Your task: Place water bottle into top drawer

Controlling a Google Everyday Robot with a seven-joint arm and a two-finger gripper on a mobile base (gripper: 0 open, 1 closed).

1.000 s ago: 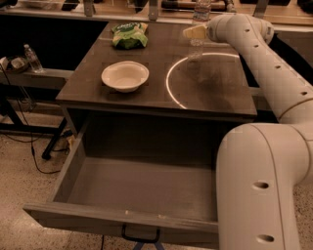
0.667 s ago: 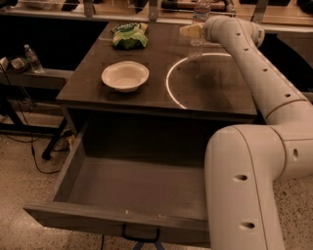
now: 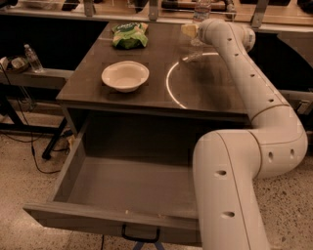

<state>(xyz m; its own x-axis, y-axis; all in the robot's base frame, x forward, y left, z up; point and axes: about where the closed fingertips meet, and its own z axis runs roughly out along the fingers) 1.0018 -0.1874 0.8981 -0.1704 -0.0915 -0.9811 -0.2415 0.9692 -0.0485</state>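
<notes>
The water bottle [image 3: 201, 10] stands upright at the far edge of the grey table; its clear body shows above and below my gripper, and its cap is out of the picture. My gripper [image 3: 189, 31] is at the far right of the tabletop, just in front of the bottle, with its pale fingers pointing left. I cannot tell whether it touches the bottle. The top drawer [image 3: 93, 218] is pulled wide open below the table front, and its black handle [image 3: 140, 237] is at the bottom edge.
A white bowl [image 3: 125, 75] sits left of centre on the table [image 3: 215, 93]. A green chip bag [image 3: 129, 35] lies at the far left. A white ring [image 3: 168, 83] marks the tabletop. A small clear bottle [image 3: 33, 58] stands on a side ledge at the left. My arm's elbow [image 3: 239, 166] fills the lower right.
My gripper has shifted slightly left and farther along the table's back edge, toward the bottle. The arm's elbow has swung closer into view. The bowl, bag and drawer have not moved.
</notes>
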